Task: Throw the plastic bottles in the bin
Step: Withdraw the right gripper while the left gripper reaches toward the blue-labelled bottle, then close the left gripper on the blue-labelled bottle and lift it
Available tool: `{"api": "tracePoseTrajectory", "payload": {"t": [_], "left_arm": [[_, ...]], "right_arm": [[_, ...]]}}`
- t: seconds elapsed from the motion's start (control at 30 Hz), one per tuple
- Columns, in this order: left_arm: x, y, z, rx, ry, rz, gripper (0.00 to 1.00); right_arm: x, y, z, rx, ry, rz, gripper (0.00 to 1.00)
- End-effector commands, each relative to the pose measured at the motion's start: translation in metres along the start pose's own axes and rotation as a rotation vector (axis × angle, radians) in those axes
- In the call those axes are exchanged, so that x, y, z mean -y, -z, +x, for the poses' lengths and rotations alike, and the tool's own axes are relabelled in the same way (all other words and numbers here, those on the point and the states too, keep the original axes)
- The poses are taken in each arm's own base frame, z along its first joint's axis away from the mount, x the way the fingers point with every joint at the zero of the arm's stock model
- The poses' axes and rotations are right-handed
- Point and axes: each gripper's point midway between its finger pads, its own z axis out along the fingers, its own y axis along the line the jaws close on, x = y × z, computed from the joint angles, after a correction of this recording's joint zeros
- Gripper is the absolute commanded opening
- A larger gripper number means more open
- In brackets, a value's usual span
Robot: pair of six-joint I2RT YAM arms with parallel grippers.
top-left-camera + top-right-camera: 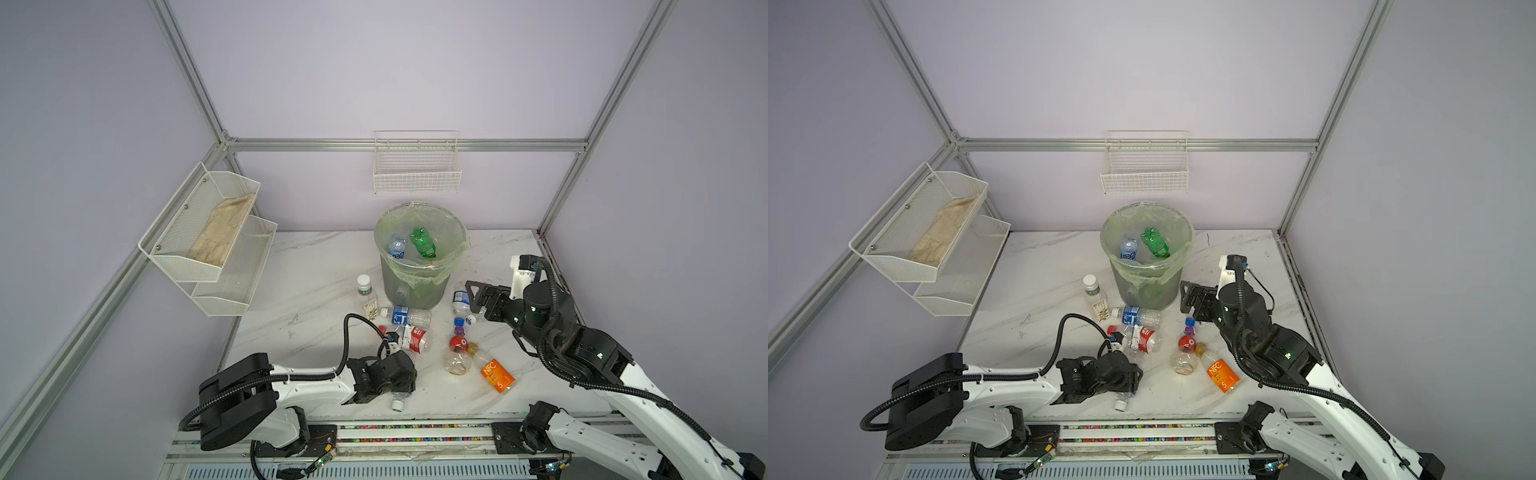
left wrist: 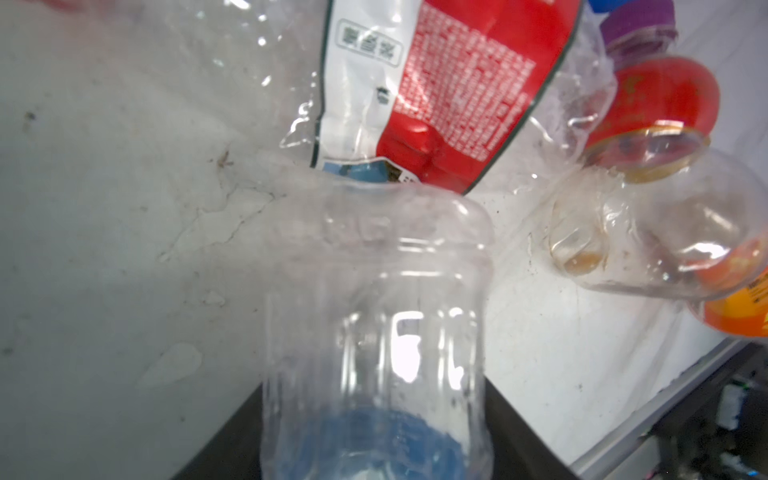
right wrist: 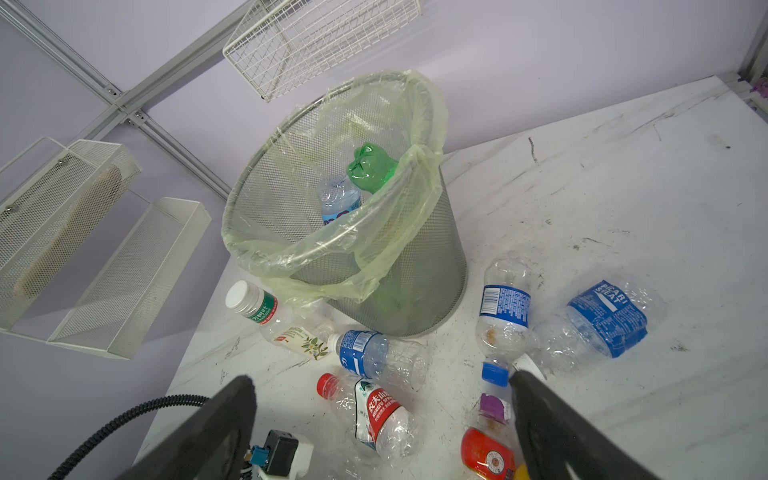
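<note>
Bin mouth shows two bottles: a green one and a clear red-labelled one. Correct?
Not quite. Next to the green bottle in the bin is a clear blue-labelled bottle, not a red-labelled one. The right wrist view shows it clearly, and both top views agree.

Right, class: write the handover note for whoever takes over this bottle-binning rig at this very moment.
Left tool: around the clear white-capped bottle at the near edge of the table; firm grip not confirmed.
Right tool: open, empty, beside the bin.
Done: green bottle and pale-blue-label bottle show inside the bin.
Left: eight on the table: that clear one, green-banded bottle, blue-label bottle, red-label bottle, round red bottle, orange NFC bottle, plus blue-capped bottle and crumpled blue-label bottle near the right tool.
</note>
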Motion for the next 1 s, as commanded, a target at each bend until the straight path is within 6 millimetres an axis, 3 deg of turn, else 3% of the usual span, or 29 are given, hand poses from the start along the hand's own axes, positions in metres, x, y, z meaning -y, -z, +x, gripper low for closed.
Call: {"api": "tracePoseTrajectory", "payload": {"t": [0.0,0.17,0.33,0.97], "left_arm": [[0.012,0.017,-0.021,0.079,0.041,0.028,0.45],[0.0,0.039,-0.034,0.15,0.062,0.006,0.31],[-0.003,0.069,-0.053,0.249,0.084,0.046,0.23],[-0.023,0.228,-0.131,0.665,0.0,0.11,0.02]], "right_arm": [[0.008,0.002,0.004,-0.001,-0.011,0.027,0.98],[0.01,0.002,0.007,-0.005,-0.018,0.028,0.97],[0.013,0.002,0.012,-0.012,-0.027,0.028,0.97],[0.034,-0.002,0.046,-0.07,-0.068,0.049,0.97]]}}
